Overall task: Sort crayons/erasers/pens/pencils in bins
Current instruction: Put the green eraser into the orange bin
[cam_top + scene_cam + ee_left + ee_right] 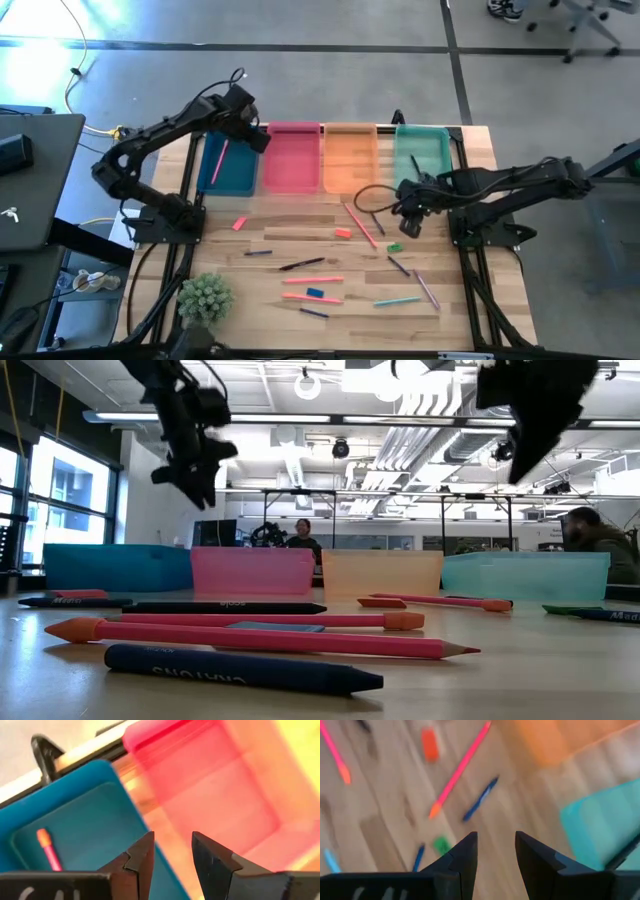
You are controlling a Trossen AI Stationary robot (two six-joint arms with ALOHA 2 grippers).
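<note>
Four bins stand in a row along the far edge: dark blue [228, 165], pink [292, 157], orange [350, 157], teal [422, 152]. A pink pencil [48, 851] lies in the blue bin, and a dark pen [415, 165] in the teal one. My left gripper [172, 854] hovers open over the border between the blue and pink bins, holding nothing. My right gripper [495, 851] hangs open and empty above the table, in front of the teal bin. On the wood lie the orange-red eraser [429, 744], the green eraser [440, 845] and the blue eraser [316, 293].
Pencils, pens and crayons lie scattered over the table's middle and near part, among them a long pink pencil [360, 224] and a dark pen [303, 264]. A potted plant [205, 297] stands at the near left corner. People sit in the room beyond [300, 532].
</note>
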